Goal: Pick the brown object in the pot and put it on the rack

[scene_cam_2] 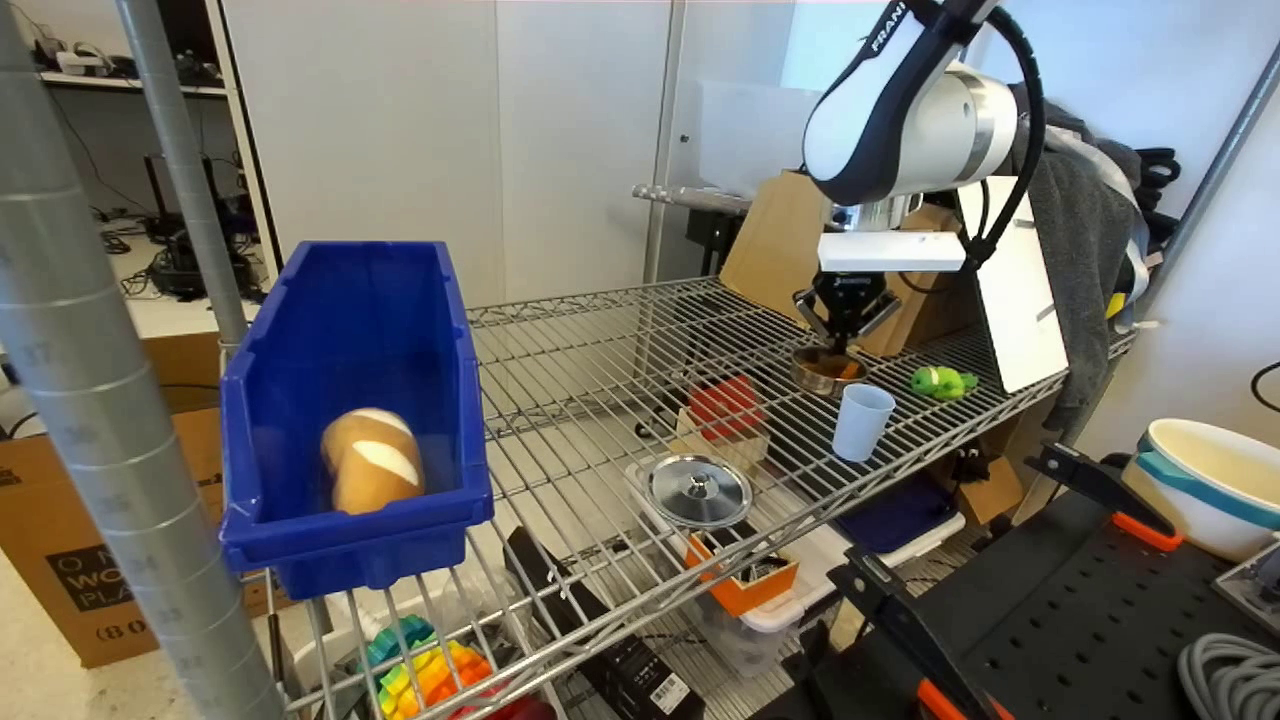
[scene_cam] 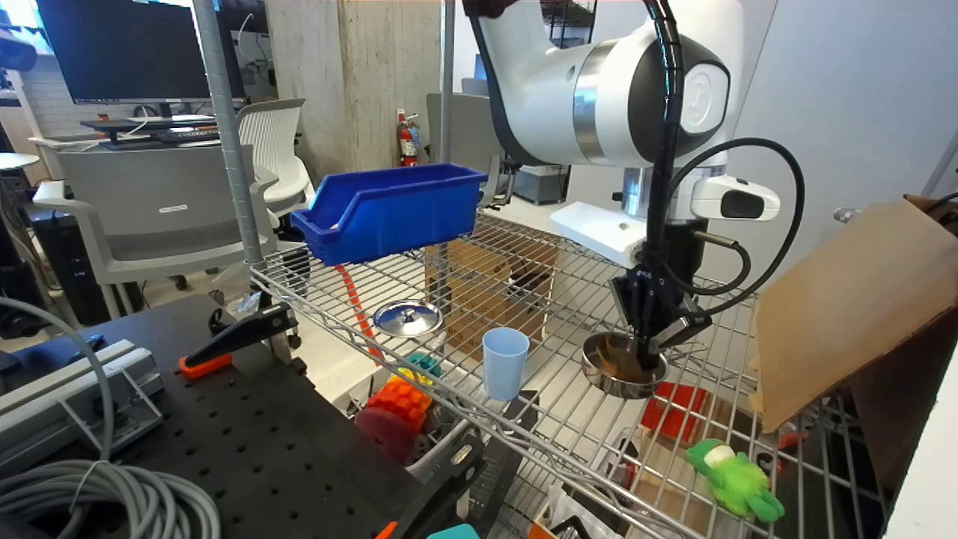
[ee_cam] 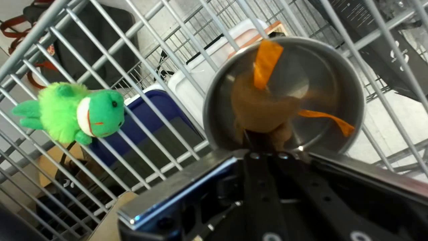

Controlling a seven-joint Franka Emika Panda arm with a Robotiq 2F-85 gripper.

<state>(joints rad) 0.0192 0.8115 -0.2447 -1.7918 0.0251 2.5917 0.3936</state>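
Claw (scene_cam: 648, 358) pointing down into the silver pot (scene_cam: 615, 385) on the wire rack (scene_cam_2: 600, 385), pinched together on the brown object (ee_cam: 260, 108), inside the pot and blurred in the wrist view. Beside it, two orange strips (ee_cam: 267, 63). Near the pot, a light blue cup (scene_cam: 505, 364) and a green plush toy (scene_cam: 737, 479); well apart, a silver lid (scene_cam: 408, 319) and a blue bin (scene_cam: 397, 213).

Both exterior views are bright and mostly sharp; at ten o'clock in an exterior view, a patch of light (scene_cam: 24, 15) burns out to near white. The lid (scene_cam: 408, 318) gleams in both. In the wrist view, pale glare sits inside the pot (ee_cam: 349, 77) toward two o'clock, the brown object (ee_cam: 264, 110) is smeared by blur, and the fingers (ee_cam: 262, 184) are nearly black toward five.
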